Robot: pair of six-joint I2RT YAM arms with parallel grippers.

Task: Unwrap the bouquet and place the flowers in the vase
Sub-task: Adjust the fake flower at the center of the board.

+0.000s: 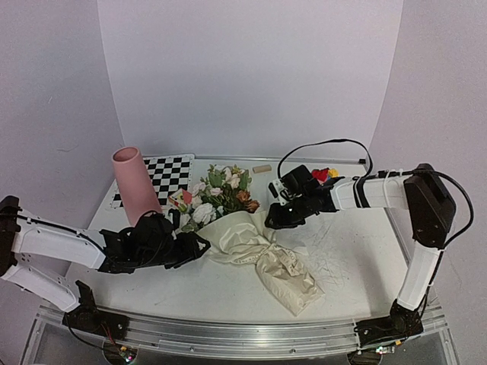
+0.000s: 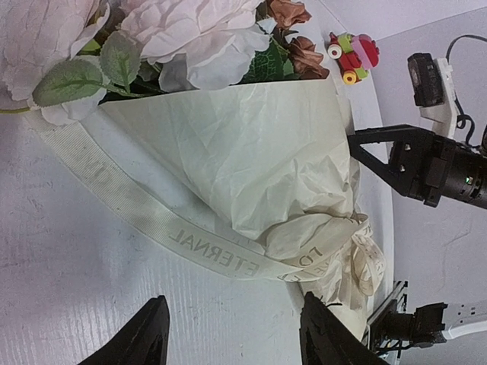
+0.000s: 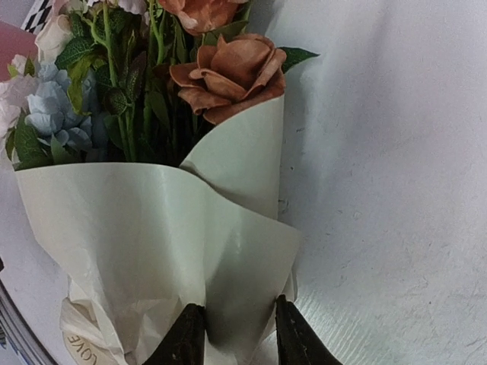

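While the bouquet (image 1: 255,239) lies on its side on the table (image 1: 358,255), it occupies the space between the two grippers, with the blooms pointing away from the arm bases. The left gripper (image 2: 234,306) rests low over the tabletop with its jaws spread and nothing between them. Just ahead of its fingertips a cream ribbon (image 2: 137,209) lettered "ETERNAL" runs across the table to the crumpled neck of the cream wrapping paper (image 2: 251,160). The flowers (image 1: 217,194) lie farther ahead and to one side of those jaws. The right gripper (image 3: 237,306) meets the opposite flank of the wrap. Its jaws stand partly closed around a raised fold of the paper, which fills the gap between them, though whether the fold is firmly clamped cannot be told. Rust-brown, pale blue and white blooms project from the paper cone directly ahead of these jaws. The vase (image 1: 134,185) stands mouth up just beyond the left gripper, beside a checkerboard (image 1: 173,173). A toy-brick block (image 1: 323,175) sits behind the right gripper.
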